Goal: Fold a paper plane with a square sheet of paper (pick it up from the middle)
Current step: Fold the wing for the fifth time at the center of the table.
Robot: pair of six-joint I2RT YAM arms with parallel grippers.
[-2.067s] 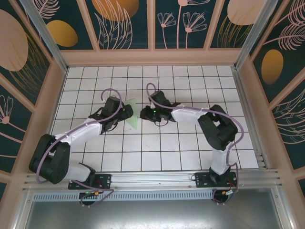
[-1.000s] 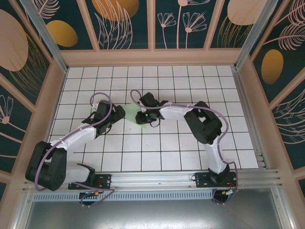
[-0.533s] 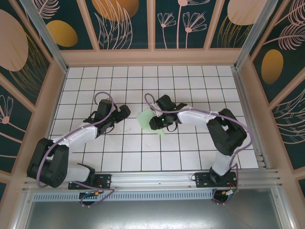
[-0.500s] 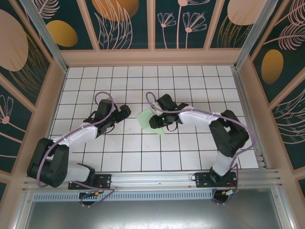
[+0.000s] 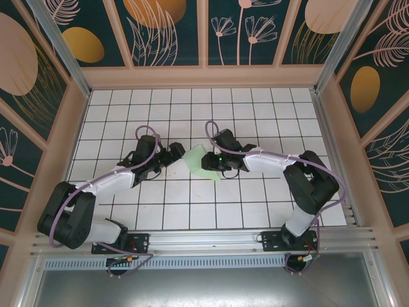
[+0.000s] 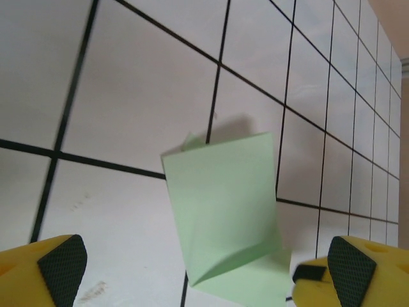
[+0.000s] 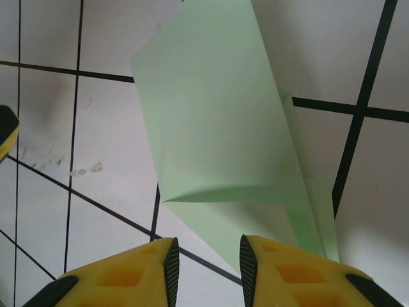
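The square sheet of paper is pale mint green and lies folded on the white grid near the table's middle. One flap stands up along a crease. My left gripper is just left of it and low, wide open, its fingers on either side of the sheet's near end in the left wrist view. My right gripper hovers over the sheet's right side. Its jaws stand a narrow gap apart with nothing pinched, and paper and table show between the fingers. The paper plane is not finished yet.
The white tiled table is bounded by wooden walls at the back and both sides. An aluminium rail with the arm bases runs along the near edge. Open tiles lie behind and in front of the sheet.
The right gripper pulled the sheet about one tile rightwards and now rests over it. The left gripper, still wide open, has moved right up to the sheet's left edge.
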